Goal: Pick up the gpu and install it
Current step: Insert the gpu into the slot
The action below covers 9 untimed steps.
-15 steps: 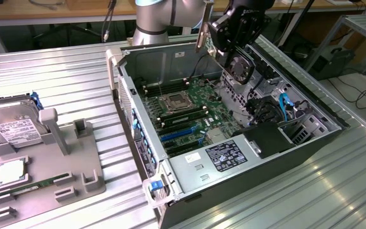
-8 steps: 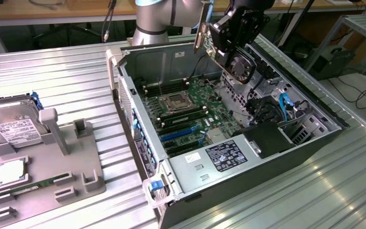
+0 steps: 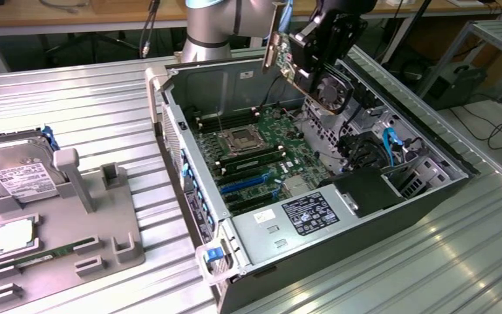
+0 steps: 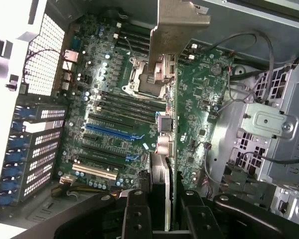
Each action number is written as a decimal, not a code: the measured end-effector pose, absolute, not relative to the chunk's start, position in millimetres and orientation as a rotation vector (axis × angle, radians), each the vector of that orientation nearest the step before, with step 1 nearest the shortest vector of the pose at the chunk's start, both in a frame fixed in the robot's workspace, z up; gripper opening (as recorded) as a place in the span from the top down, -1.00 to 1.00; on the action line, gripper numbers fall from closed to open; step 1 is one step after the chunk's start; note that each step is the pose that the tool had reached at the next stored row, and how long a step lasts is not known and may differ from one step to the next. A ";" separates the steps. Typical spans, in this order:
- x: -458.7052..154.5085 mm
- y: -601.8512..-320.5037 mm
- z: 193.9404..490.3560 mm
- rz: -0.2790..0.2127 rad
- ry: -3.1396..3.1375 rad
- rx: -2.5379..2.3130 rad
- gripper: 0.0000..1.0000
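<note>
The gpu (image 3: 329, 90), a dark card with a round black fan and a pale bracket strip (image 3: 274, 39) at one end, hangs tilted above the open computer case (image 3: 190, 196). My gripper (image 3: 321, 52) is shut on its upper edge. In the wrist view the gpu (image 4: 165, 124) is seen edge-on, running away from my gripper (image 4: 164, 211) toward its bracket (image 4: 177, 20). A black finger (image 4: 134, 214) sits on either side of the card. Beneath it lies the green motherboard (image 4: 199, 99) with its blue slots (image 4: 114, 132).
A grey fixture tray (image 3: 120, 222) at the exterior view's left holds a silver hard drive (image 3: 20, 173), a processor (image 3: 11, 237) and a green memory stick (image 3: 46, 256). Inside the case are a power supply (image 3: 308, 212), a drive cage (image 4: 279, 134) and loose cables (image 3: 391, 147).
</note>
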<state>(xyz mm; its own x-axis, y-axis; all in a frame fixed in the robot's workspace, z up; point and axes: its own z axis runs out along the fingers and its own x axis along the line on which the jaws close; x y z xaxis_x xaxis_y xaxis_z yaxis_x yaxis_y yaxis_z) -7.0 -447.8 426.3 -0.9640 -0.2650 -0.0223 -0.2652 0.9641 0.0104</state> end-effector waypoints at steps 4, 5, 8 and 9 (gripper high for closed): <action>-7.0 -447.8 426.2 0.021 3.084 -0.477 0.44; -7.0 -447.8 426.3 0.022 3.082 -0.492 0.44; -7.0 -447.9 426.3 0.022 3.076 -0.530 0.44; -7.0 -447.9 426.3 0.022 3.074 -0.542 0.44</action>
